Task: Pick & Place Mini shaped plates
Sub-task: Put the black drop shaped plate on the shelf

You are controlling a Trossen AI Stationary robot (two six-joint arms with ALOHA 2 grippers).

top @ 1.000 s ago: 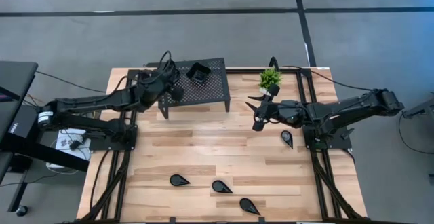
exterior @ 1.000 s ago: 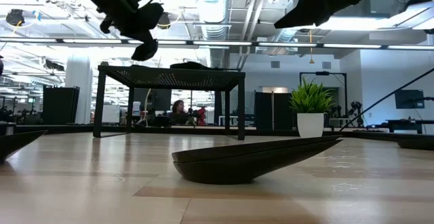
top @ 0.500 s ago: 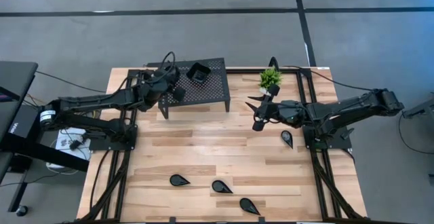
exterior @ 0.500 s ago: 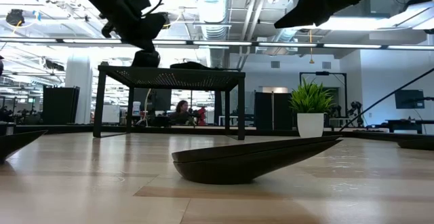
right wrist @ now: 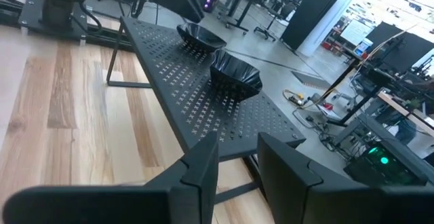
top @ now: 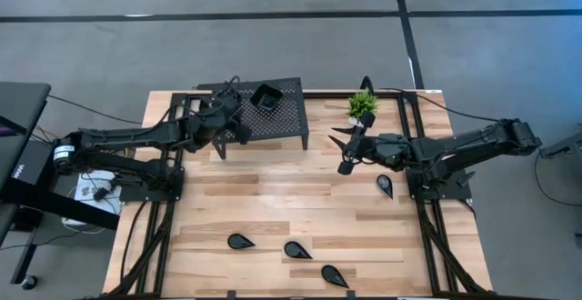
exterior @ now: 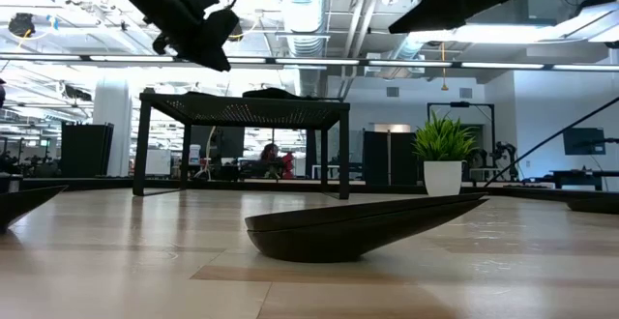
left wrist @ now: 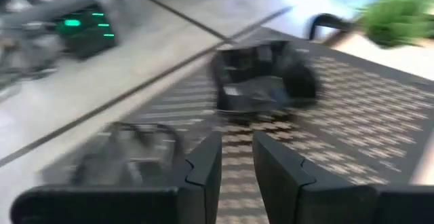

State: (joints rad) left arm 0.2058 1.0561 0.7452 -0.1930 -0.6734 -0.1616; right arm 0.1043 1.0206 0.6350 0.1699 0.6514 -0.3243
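Black plate [top: 243,125] just below left gripper [top: 238,121], stand [top: 286,118]

The table [top: 273,200] is showing pale wood planks, smooth with a light sheen — the stand [right wrist: 203,95] is looking like matt black perforated metal, and the mini shaped plates [exterior: 358,227] are gleaming glossy black.

no text, label, brand, number or sign can be read in any view; the lettering on the dark unit at the far left edge of the high view is too small to make out.
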